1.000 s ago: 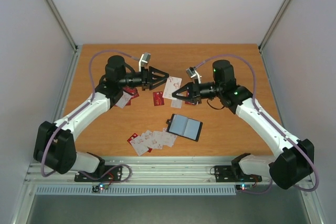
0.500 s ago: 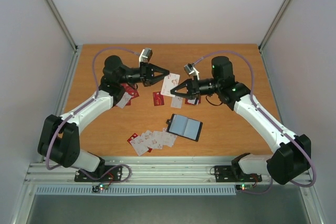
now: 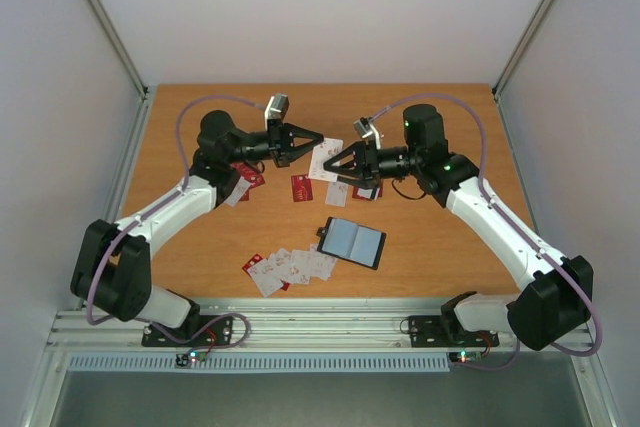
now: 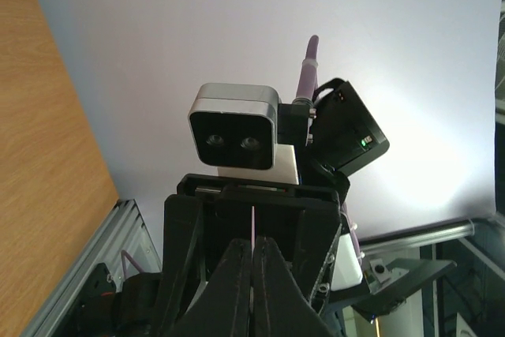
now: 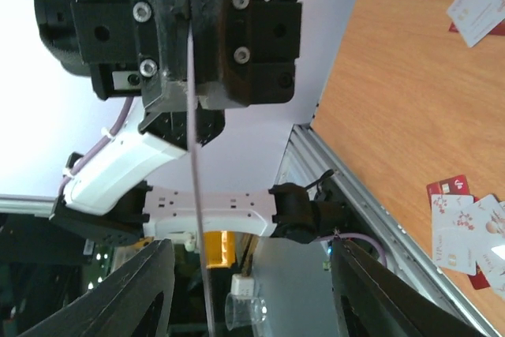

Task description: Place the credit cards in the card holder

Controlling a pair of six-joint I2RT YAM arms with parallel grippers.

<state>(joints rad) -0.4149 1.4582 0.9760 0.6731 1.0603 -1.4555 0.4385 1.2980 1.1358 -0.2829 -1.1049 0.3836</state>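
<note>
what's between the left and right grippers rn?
One white credit card, pinched by the left gripper; the right gripper stands open around its other end. Clear in top external; edge-on in right wrist.

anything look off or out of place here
Nothing damaged. One white card is up in the air, pinched on edge by the left claw, with the right claw open around it. The other cards lie scattered, and the card holder lies open.

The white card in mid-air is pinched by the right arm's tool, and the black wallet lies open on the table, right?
No: the left tool pinches the white card, as the right wrist view shows. The black wallet does lie open on the table.
</note>
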